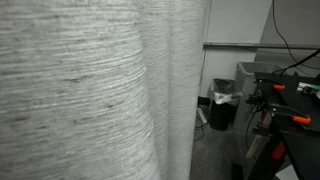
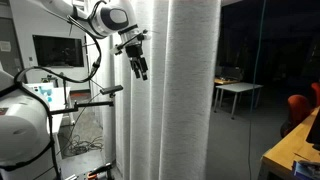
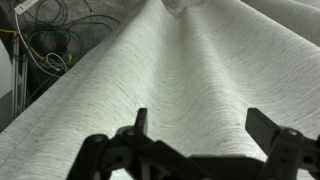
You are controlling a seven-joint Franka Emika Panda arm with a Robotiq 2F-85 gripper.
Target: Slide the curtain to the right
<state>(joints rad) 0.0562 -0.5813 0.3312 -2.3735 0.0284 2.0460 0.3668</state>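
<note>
The curtain [image 2: 185, 95] is a very large light grey-white woven sheet with soft vertical folds. It fills the left of an exterior view [image 1: 90, 90] and most of the wrist view [image 3: 170, 70]. My gripper [image 2: 138, 62] hangs from the white arm at the curtain's left edge, near the top. In the wrist view the gripper [image 3: 200, 125] is open, its two dark fingers spread wide with curtain fabric behind them. Nothing is held between the fingers.
A monitor [image 2: 58, 50] and a clamp stand [image 2: 95, 100] are left of the curtain, with cables [image 3: 45, 45] on the floor. A bin [image 1: 224, 103] and equipment with orange clamps [image 1: 285, 105] stand beyond the curtain. A white table [image 2: 238, 92] and an orange chair [image 2: 297, 108] are right.
</note>
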